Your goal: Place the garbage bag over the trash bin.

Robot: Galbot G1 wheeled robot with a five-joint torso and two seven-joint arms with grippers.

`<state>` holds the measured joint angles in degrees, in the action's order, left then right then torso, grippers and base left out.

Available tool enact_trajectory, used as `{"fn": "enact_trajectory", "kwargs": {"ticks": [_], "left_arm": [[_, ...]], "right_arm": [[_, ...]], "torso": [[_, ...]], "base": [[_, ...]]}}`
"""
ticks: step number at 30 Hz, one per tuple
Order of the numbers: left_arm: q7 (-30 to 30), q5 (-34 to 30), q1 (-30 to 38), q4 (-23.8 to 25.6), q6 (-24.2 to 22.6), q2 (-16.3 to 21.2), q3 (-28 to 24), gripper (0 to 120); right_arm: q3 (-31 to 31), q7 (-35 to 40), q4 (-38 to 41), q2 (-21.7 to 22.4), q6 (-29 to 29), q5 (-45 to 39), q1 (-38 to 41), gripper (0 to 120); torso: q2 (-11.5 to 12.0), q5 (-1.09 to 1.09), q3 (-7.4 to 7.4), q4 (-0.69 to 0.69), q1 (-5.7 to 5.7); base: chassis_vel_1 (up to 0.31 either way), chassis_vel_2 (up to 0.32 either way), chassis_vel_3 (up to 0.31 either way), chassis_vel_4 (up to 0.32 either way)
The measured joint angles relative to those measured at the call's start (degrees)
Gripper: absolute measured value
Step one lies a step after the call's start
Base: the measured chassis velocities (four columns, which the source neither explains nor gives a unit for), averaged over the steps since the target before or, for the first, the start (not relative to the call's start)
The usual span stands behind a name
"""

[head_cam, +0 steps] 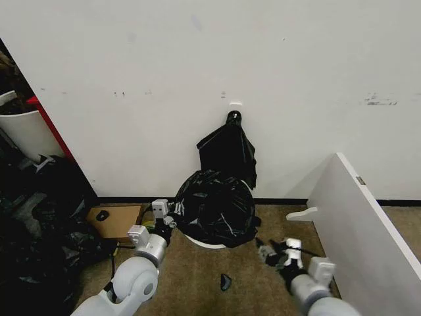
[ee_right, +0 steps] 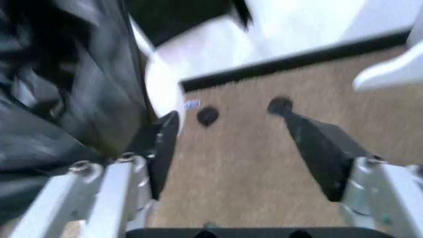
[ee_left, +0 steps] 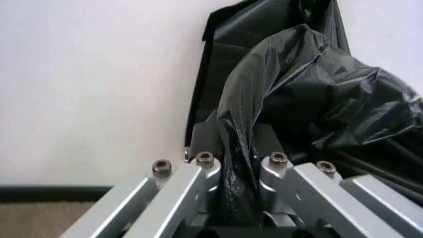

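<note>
The glossy black garbage bag (head_cam: 217,207) drapes over the trash bin (head_cam: 205,243), whose white base shows below the plastic, against the wall. My left gripper (head_cam: 172,221) is at the bag's left side. In the left wrist view it (ee_left: 235,151) is shut on a fold of the bag (ee_left: 317,99). My right gripper (head_cam: 266,251) moves well above the carpet, just right of the bag. In the right wrist view it (ee_right: 225,116) stands open with nothing between its fingers, the bag (ee_right: 66,99) and the bin's white wall (ee_right: 162,74) beside one fingertip (ee_right: 162,141).
A flat black bunch (head_cam: 229,148) hangs on the wall above the bin. A white board (head_cam: 358,224) leans at the right. Cardboard (head_cam: 115,220), a heap of dark sacks (head_cam: 39,217) and a white tub (head_cam: 29,131) crowd the left. A small black scrap (head_cam: 225,283) lies on the carpet.
</note>
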<state>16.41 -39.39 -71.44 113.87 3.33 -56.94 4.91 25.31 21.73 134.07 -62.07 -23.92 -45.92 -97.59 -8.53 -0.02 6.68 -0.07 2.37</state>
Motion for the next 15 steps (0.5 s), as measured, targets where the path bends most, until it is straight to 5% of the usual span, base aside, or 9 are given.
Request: {"fn": "enact_trajectory", "kwargs": {"ticks": [7,15], "left_arm": [[-3.0,5.7,0.0,-0.7,1.6,0.2,-0.8,4],[-5.0,8.2,-0.6,-0.5,2.7,0.7,-1.1,4]], "right_arm": [[3.6,-15.3,5.2,7.4,0.6,5.8,-1.0,94],[-5.4,-19.0,5.3,13.2,-4.6,3.1,8.4,100]], "torso": [[0.0,0.00,0.00,-0.01,0.00],[0.0,0.01,0.00,0.03,0.00]], "base": [[0.000,0.000,0.000,0.000],[0.000,0.000,0.000,0.000]]}}
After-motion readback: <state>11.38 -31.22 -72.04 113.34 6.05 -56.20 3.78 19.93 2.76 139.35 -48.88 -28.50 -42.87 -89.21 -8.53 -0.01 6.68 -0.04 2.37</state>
